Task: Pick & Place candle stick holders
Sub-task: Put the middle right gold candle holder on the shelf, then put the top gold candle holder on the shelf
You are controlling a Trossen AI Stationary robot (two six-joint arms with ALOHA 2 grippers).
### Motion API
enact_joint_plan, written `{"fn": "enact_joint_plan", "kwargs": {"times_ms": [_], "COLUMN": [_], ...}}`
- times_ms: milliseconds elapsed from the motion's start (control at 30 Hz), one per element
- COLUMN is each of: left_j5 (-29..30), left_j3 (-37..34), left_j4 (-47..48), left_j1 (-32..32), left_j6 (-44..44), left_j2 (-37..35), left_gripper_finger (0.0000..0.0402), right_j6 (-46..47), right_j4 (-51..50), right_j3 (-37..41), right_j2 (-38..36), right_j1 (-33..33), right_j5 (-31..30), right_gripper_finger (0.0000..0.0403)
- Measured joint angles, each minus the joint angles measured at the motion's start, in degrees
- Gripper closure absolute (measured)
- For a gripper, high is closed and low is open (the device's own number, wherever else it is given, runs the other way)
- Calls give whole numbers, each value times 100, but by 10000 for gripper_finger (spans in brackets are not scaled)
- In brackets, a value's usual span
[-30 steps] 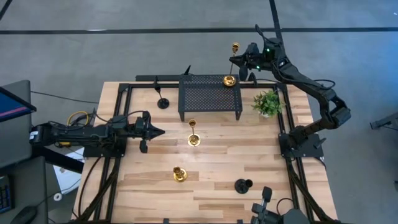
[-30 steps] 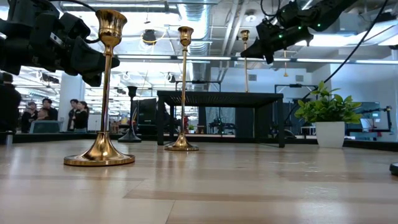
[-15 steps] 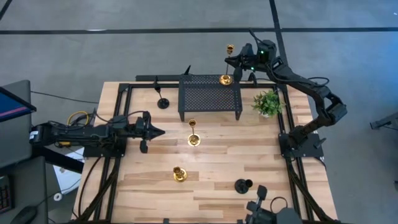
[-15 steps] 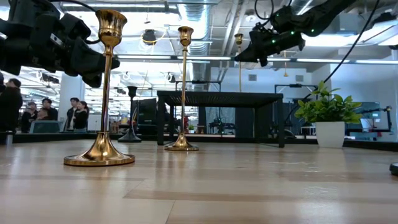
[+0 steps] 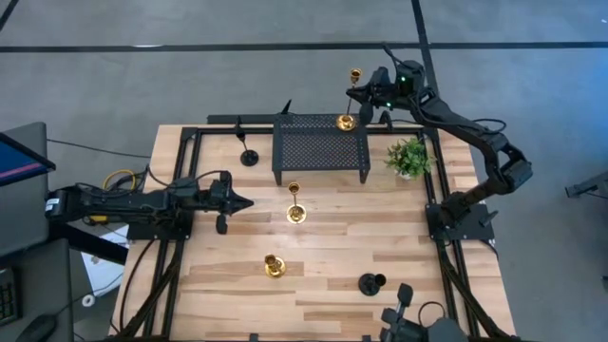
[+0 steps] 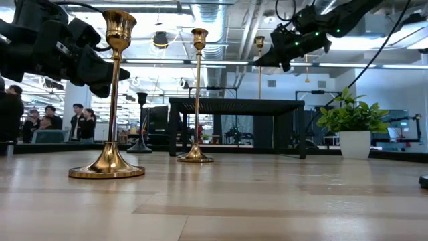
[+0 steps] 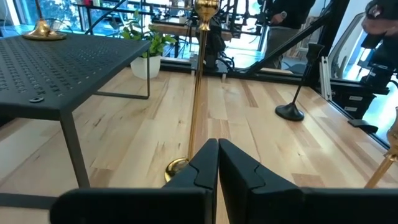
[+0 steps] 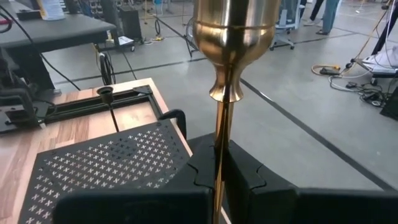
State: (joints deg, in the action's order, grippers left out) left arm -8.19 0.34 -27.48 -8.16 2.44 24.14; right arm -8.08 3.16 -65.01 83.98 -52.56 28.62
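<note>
A tall gold candlestick holder stands with its base on the far right corner of the black mesh rack. My right gripper is shut on its stem, also in the low view. A second tall gold holder stands on its base in front of the rack. My left gripper is shut and empty, level, just left of it. A shorter gold holder and two black holders stand on the table. My right gripper pinches the tall gold holder's thin stem between its two fingers, below the cup. The fingers come level from the table's right side and lie across the stem. The holder stands upright, its base on the rack's top.
A small green plant in a white pot stands right of the rack. The table's black frame rails run along its edges. People show in the room beyond the table.
My right gripper has gone a little toward the table's left edge with the tall gold holder, whose base has slid along the rack's far right corner. The holder stays upright.
</note>
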Motion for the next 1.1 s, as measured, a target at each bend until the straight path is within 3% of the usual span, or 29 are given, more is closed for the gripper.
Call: {"fn": "enact_joint_plan", "kwargs": {"times_ms": [700, 1100], "left_j5": [0, 0], "left_j3": [0, 0], "left_j4": [-2, -2], "left_j1": [2, 0], "left_j6": [0, 0], "left_j2": [-2, -2], "left_gripper_finger": [389, 389], "right_j6": [-88, -72], "right_j4": [-479, -512], "right_j3": [0, 0], "right_j2": [-218, -218], "right_j1": [2, 4], "right_j5": [2, -4], "right_gripper_finger": [401, 285]}}
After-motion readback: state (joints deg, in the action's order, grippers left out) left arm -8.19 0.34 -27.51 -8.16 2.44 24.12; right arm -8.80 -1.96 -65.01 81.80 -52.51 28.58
